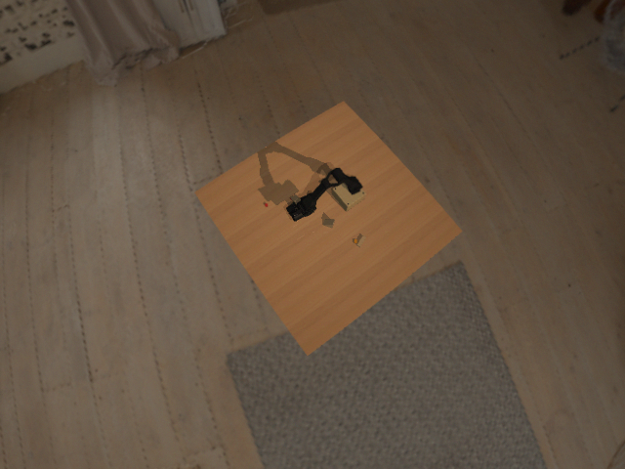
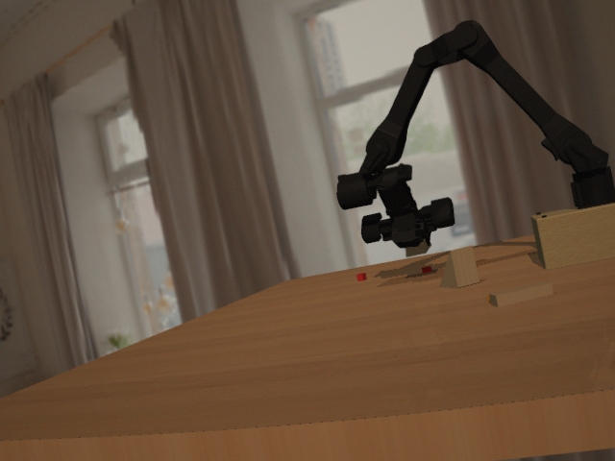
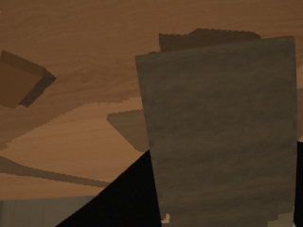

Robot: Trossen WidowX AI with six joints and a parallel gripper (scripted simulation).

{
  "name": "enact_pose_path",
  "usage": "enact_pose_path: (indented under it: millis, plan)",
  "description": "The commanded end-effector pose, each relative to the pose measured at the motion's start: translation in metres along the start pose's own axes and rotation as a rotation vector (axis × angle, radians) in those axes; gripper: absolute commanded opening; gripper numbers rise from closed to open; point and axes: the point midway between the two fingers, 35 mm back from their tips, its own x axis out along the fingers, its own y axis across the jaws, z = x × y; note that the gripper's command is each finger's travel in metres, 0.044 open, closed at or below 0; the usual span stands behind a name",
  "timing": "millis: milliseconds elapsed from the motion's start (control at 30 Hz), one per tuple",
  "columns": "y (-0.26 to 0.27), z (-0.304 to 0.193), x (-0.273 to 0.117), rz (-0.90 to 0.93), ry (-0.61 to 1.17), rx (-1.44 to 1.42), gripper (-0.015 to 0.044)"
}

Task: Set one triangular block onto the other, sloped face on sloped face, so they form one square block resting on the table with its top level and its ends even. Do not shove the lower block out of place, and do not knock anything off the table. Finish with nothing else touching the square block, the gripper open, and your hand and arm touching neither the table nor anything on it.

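My gripper (image 2: 416, 243) is shut on a triangular block (image 2: 418, 249) (image 3: 220, 132) (image 1: 294, 198) and holds it above the table. In the wrist view the block's broad grey-brown face fills the right half, with black fingers at its sides. The fingertips are mostly hidden in the top and exterior views. The other triangular block (image 1: 327, 221) (image 2: 465, 266) stands on the table, to the right of the gripper in the exterior view. It is pale wood, with a triangular end and a slanting edge showing. The two blocks are apart.
A pale wooden box (image 1: 348, 198) (image 2: 576, 239) is by the arm's base. A wooden bar (image 1: 362, 238) (image 2: 524, 294) lies nearer the camera. Red pieces (image 2: 361, 277) (image 2: 427, 269) lie left of the standing block. A brown block (image 3: 21, 80) shows in the wrist view.
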Motion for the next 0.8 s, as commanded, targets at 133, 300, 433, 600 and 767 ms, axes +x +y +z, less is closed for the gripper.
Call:
enact_pose_path:
  millis: [133, 300, 433, 600, 767]
  plan:
    - [0.0, -0.031, -0.032, -0.011, 0.0, 0.012, 0.0]
    - [0.001, -0.036, -0.037, -0.011, 0.0, 0.012, 0.0]
    - [0.001, -0.036, -0.037, -0.011, 0.0, 0.012, 0.0]
    - [0.003, -0.034, -0.034, -0.003, -0.004, 0.002, 0.0]
    - [0.003, -0.034, -0.028, 0.025, -0.108, -0.096, 0.0]
